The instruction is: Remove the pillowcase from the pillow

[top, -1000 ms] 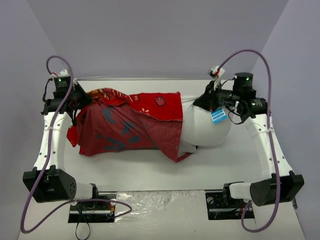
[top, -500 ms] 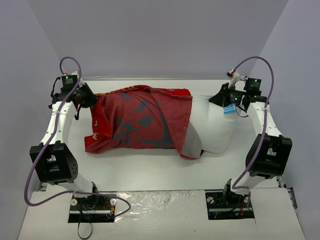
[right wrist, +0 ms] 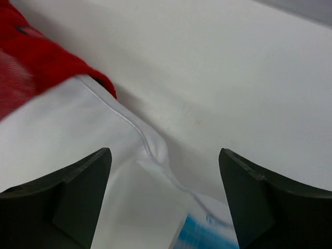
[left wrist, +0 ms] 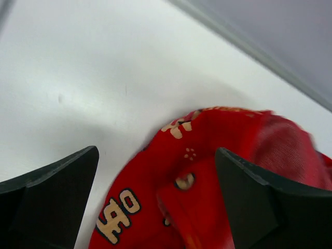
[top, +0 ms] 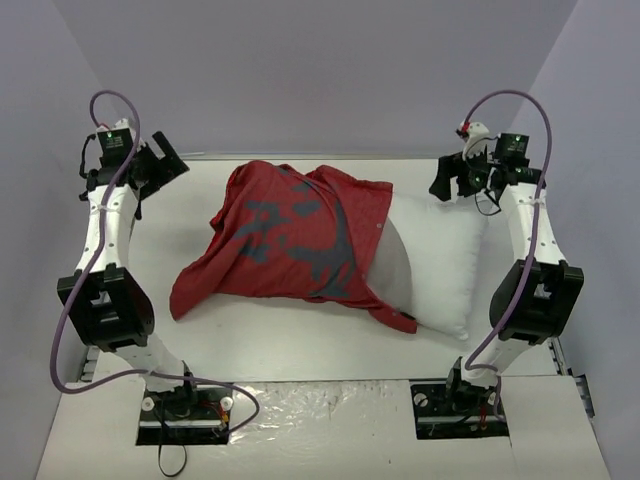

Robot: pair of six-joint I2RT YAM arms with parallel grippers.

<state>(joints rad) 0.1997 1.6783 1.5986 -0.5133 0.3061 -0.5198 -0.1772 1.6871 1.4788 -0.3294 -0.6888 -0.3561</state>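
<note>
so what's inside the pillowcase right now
Part of the pillow is inside the pillowcase; its right end sticks out bare. How far in it reaches is hidden by the fabric.

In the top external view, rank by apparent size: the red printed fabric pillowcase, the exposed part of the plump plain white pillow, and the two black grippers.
1. Red printed fabric pillowcase
2. Exposed part of the plain white pillow
3. left gripper and right gripper: they look alike, so unranked.

Robot lab cell, bare white table [top: 300, 345], plain grey walls [top: 320, 70], bolted arm bases [top: 185, 408]
</note>
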